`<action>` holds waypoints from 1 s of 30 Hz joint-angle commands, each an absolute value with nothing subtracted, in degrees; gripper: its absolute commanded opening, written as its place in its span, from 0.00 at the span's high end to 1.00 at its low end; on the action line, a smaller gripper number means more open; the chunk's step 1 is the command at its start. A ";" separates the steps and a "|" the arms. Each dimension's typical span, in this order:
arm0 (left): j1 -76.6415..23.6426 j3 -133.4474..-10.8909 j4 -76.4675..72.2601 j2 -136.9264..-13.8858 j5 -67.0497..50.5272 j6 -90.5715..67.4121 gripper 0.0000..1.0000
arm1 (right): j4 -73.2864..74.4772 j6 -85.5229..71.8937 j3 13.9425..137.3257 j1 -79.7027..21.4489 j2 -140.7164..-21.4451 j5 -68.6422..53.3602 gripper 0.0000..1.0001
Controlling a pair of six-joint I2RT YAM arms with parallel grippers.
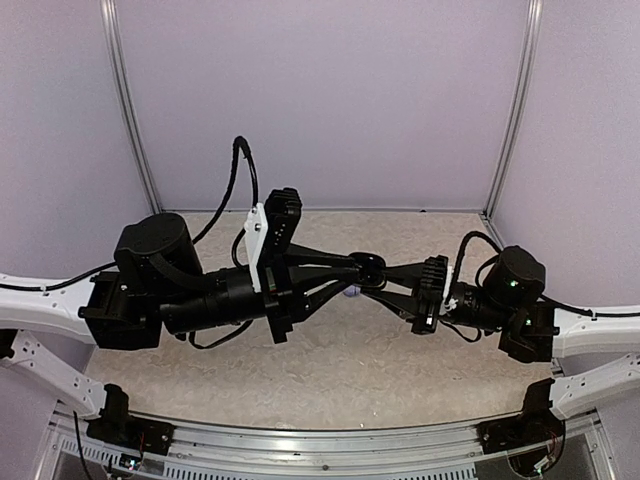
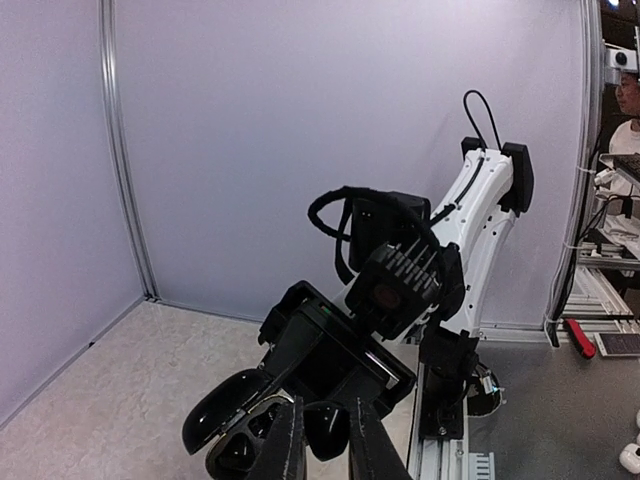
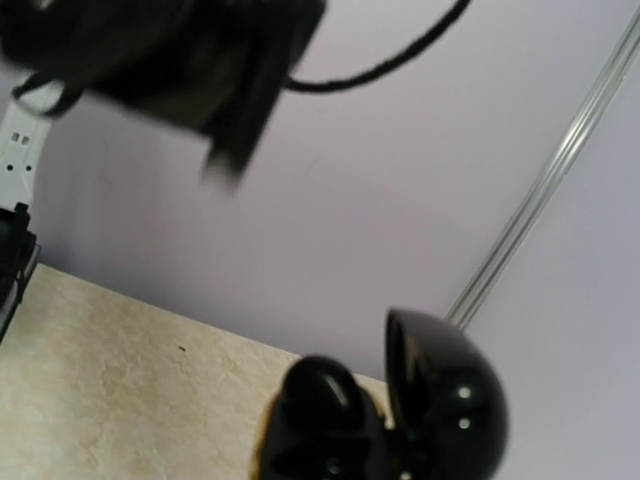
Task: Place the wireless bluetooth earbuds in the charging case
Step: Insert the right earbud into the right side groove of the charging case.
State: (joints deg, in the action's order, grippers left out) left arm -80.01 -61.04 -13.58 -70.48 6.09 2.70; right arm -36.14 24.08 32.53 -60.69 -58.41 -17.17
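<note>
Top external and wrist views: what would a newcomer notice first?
The left gripper and right gripper meet tip to tip above the middle of the table. Between them is a glossy black charging case, lid swung open, apparently gripped by both grippers.

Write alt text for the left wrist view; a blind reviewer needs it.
An open black charging case shows low in frame, between the close-set jaws of the left gripper. The right arm faces the camera, lavender walls behind.

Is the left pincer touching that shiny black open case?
Cannot tell: the left wrist view shows the left pincer overlapping the glossy black open case, contact unclear.
</note>
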 commanded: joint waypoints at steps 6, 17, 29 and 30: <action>-80.49 -66.32 -15.55 -75.82 10.71 7.89 1.00 | -37.44 21.66 35.30 -60.90 -59.30 -17.76 1.00; -79.73 -67.53 -14.68 -79.10 13.27 8.92 1.00 | -39.18 18.15 35.07 -61.08 -58.99 -17.14 1.00; -78.32 -67.62 -13.17 -79.54 13.41 8.11 1.00 | -39.77 16.19 34.98 -61.06 -58.07 -18.13 1.00; -78.27 -67.67 -13.04 -79.68 13.26 8.17 1.00 | -39.87 16.22 34.98 -61.08 -58.05 -18.33 1.00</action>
